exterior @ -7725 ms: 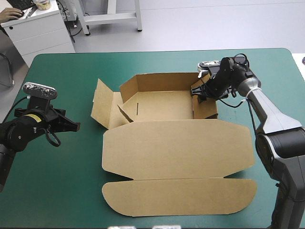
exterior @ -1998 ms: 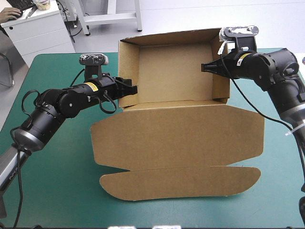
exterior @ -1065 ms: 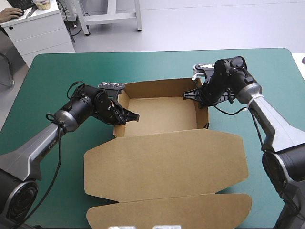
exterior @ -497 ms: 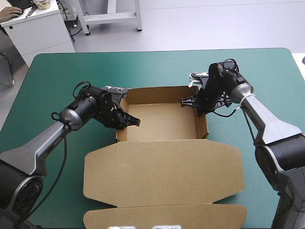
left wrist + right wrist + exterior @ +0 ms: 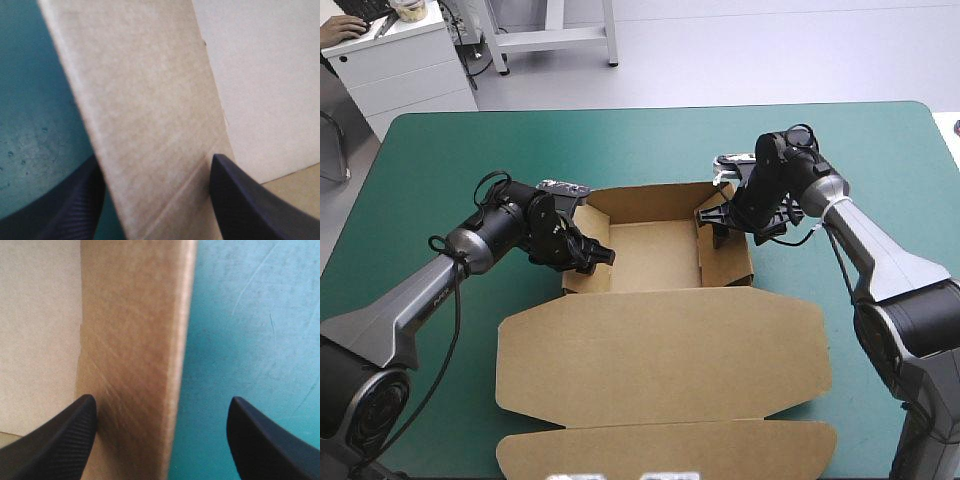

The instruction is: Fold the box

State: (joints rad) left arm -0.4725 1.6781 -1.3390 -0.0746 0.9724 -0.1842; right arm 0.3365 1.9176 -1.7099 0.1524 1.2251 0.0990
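Worktop: box back down, right wall now leans in; L end effector & R end effector released, straddling walls.

Right wall of box newly inward.

No legible text or labels anywhere

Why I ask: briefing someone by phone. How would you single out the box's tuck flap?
On the teal-green table lies the brown box. Its tuck flap is the strip at the near edge: narrower than the adjoining lid, with rounded corners.
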